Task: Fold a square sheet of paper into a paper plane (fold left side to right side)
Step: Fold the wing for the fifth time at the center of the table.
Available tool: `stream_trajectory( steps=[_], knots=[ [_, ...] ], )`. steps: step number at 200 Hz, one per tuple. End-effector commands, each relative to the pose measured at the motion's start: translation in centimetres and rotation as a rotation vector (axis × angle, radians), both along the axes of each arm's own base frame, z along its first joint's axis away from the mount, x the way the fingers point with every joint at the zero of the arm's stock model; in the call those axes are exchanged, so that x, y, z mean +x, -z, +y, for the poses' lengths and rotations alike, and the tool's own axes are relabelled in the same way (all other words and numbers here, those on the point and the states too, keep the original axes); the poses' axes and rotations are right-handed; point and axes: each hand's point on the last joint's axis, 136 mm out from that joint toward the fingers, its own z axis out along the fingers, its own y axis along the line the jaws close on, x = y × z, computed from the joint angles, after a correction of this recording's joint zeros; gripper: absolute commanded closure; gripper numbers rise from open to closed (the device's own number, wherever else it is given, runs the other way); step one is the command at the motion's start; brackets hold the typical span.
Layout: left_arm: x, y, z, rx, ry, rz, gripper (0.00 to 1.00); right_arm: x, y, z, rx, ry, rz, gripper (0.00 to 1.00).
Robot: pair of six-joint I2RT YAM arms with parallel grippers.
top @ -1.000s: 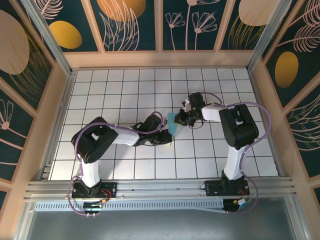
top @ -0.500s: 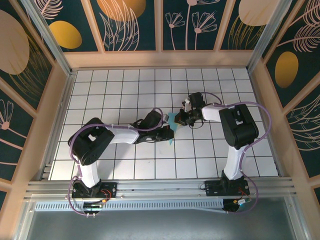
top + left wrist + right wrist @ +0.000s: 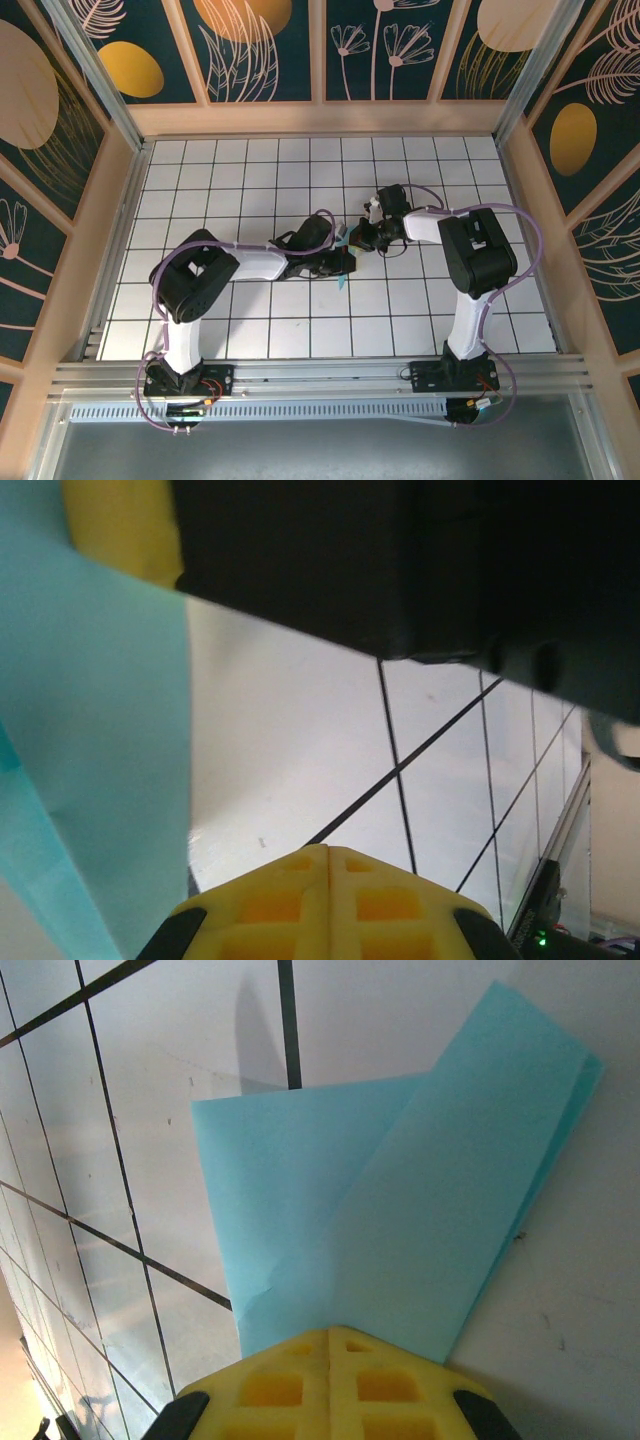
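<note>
The sheet of cyan paper (image 3: 400, 1210) lies folded on the white tiles, one flap doubled over the other. My right gripper (image 3: 330, 1332) is shut, its yellow tips resting on the paper's near edge and nothing between them. In the top view the paper (image 3: 344, 241) is a small sliver between my right gripper (image 3: 360, 237) and my left gripper (image 3: 348, 262), which nearly meet. In the left wrist view my left gripper (image 3: 328, 850) is shut on nothing over bare tile, with the paper (image 3: 100, 740) just to its left.
The white grid floor (image 3: 250, 330) is walled by a wooden rim (image 3: 320, 120) at the back and sides. The right arm's dark body (image 3: 400, 560) hangs close above my left gripper. A metal rail (image 3: 320, 375) runs along the near edge.
My left gripper has swung right and slightly back toward the right gripper, covering more of the paper. The right gripper has stayed in place.
</note>
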Motion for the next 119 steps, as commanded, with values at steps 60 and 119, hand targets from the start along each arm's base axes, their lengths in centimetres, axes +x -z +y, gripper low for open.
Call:
stream_trajectory(
  steps=[60, 119],
  knots=[
    [-2.4, 3.4, 1.4, 0.053, 0.047, 0.085, 1.0, -1.9, 4.4, -2.3, -0.137, 0.029, 0.096, 1.0],
    [-3.3, 4.1, 2.3, 0.084, 0.062, 0.099, 1.0, -1.9, 4.6, -2.6, -0.156, 0.027, 0.096, 1.0]
  ],
)
